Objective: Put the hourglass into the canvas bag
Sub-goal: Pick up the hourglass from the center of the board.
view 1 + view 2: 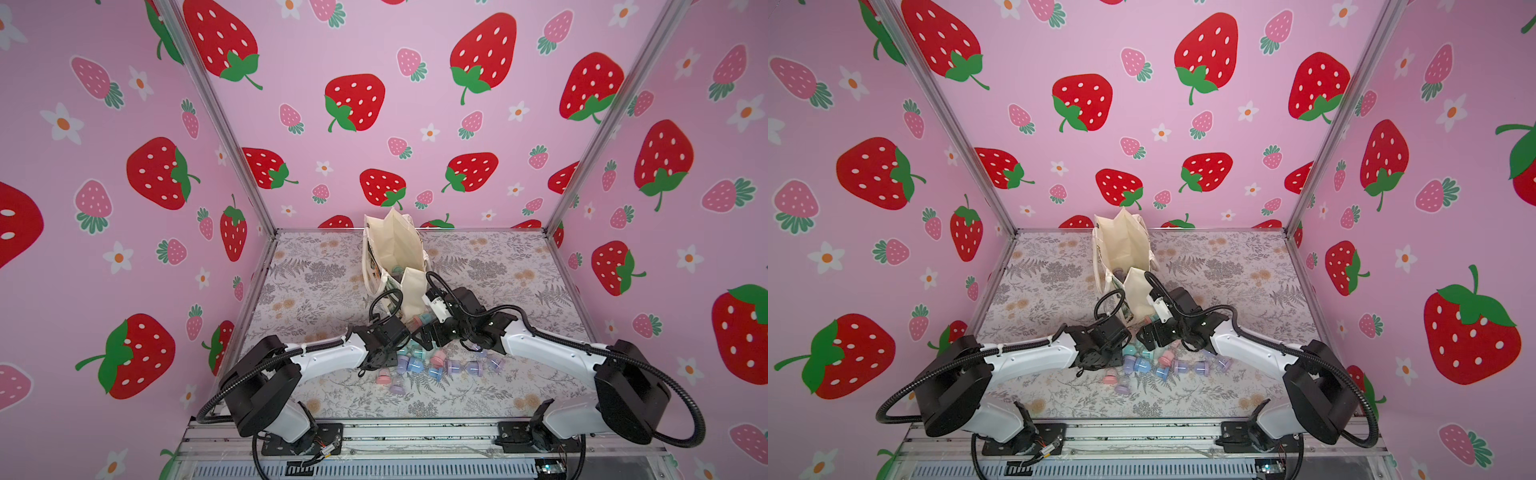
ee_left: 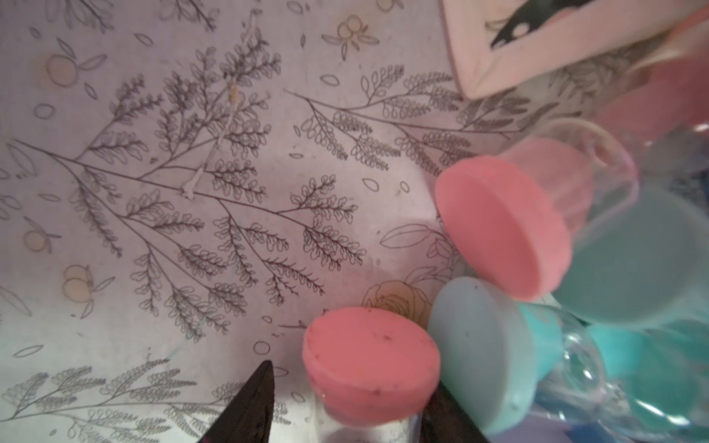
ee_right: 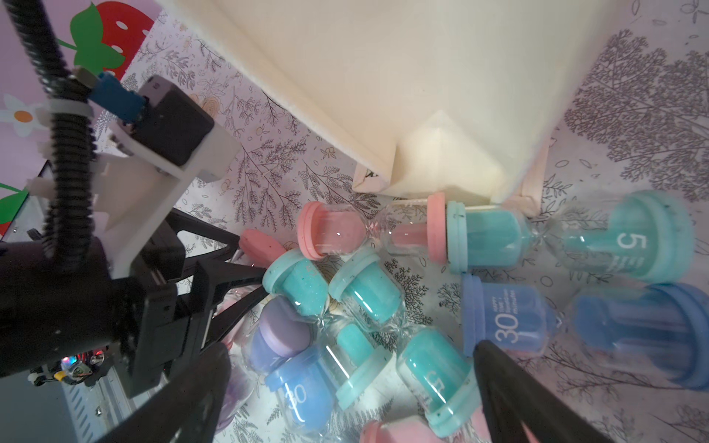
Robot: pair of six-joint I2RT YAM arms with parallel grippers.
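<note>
Numerals on hourglasses (image 3: 502, 322), right wrist view only.

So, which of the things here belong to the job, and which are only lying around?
For the job:
- canvas bag
- heap of hourglasses near it
- pink-capped hourglass, straddled by the open left gripper
- right gripper, open over the heap

Only around:
- floral table cover
- strawberry walls
</note>
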